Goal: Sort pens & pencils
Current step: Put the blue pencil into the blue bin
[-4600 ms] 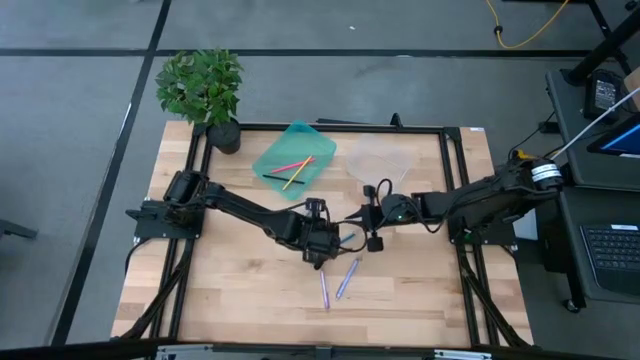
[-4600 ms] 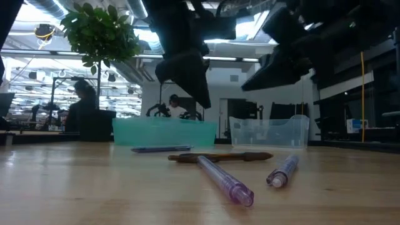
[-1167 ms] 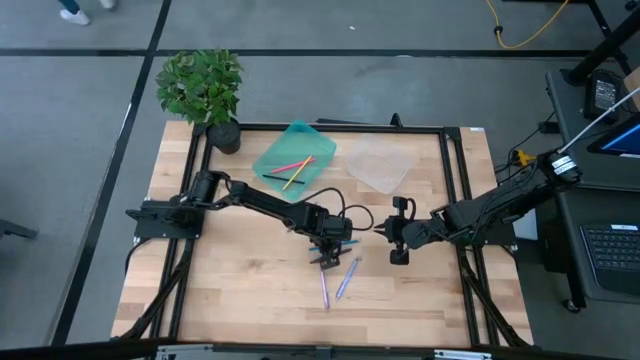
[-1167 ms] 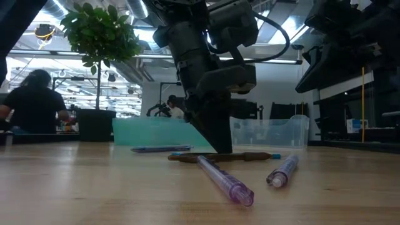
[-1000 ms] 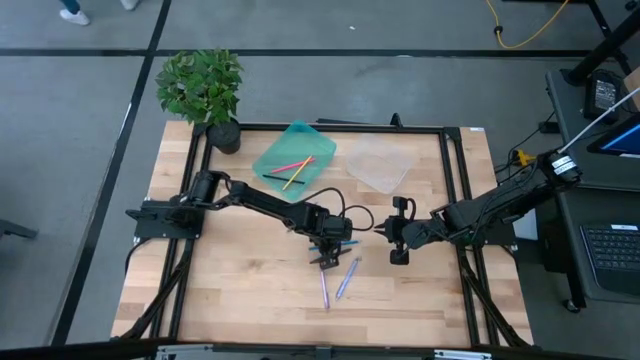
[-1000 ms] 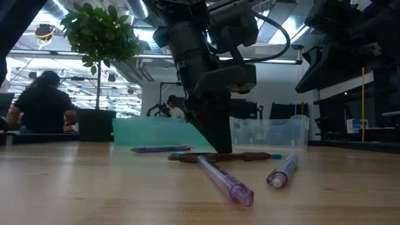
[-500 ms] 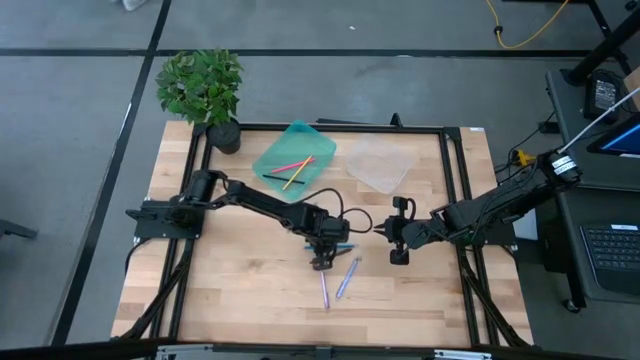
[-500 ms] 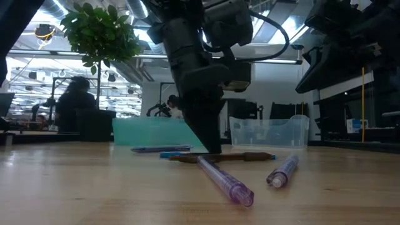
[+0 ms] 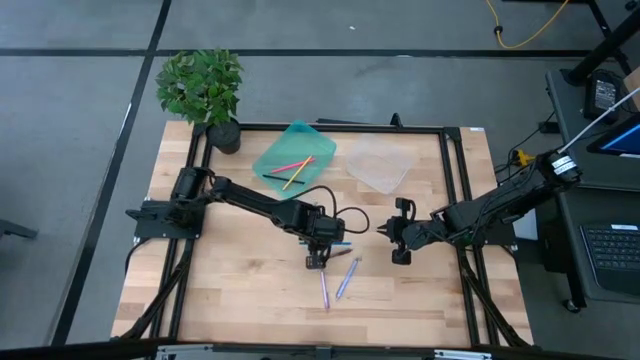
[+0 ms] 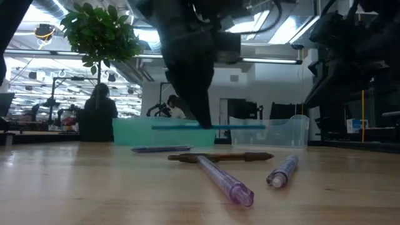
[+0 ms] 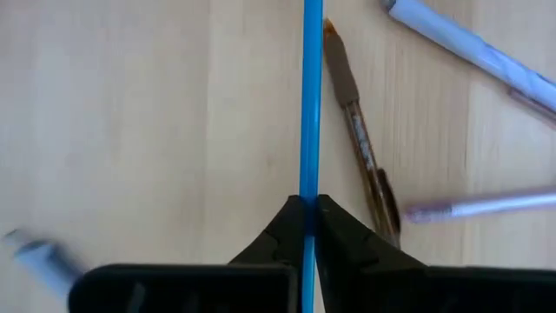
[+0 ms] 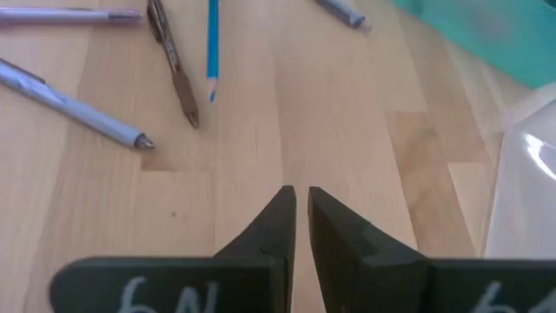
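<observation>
Mid-table, the left tool point(image 11: 304, 209) pinches a blue pencil point(image 11: 309, 96) lifted clear of the table point(image 9: 240, 300). Three pencils point(image 9: 290, 170) lie in the teal tray point(image 9: 270, 152); several pens point(image 9: 336, 284) await sorting. Right tool point(image 12: 298, 204), nearly closed, waits nearby.

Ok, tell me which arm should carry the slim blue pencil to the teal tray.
Left. Its end effector already grips the slim blue pencil above the table; the right end effector is empty.
</observation>
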Available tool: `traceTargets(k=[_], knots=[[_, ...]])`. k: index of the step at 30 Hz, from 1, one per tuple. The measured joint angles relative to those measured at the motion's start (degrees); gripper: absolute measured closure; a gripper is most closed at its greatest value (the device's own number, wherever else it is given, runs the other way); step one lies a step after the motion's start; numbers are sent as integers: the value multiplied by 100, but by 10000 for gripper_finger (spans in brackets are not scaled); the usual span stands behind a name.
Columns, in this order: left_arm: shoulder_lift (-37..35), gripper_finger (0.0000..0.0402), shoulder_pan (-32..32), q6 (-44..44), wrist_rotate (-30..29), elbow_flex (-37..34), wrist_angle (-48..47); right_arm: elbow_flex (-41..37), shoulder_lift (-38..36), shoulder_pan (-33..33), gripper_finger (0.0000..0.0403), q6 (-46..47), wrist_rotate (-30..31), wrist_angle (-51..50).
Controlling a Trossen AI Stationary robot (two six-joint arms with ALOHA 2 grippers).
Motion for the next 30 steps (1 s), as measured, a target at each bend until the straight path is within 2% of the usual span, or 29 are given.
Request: traceTargets(k=[14,20,25,30], knots=[[-624,392,-238,-193,-960,-21,-854,-4,2,216,366,160,-76,-37],[-966,392,-345,-300,-1333,-186,-810,-6,20,265,366,214,-66,-71],[-1556,392,-466,-608,-1800,-758,-657,-6,42,271,366,272,-68,-69],[-2334,392,-526,-615,-2027,-1669,401,-6,42,269,366,289,-64,-50]])
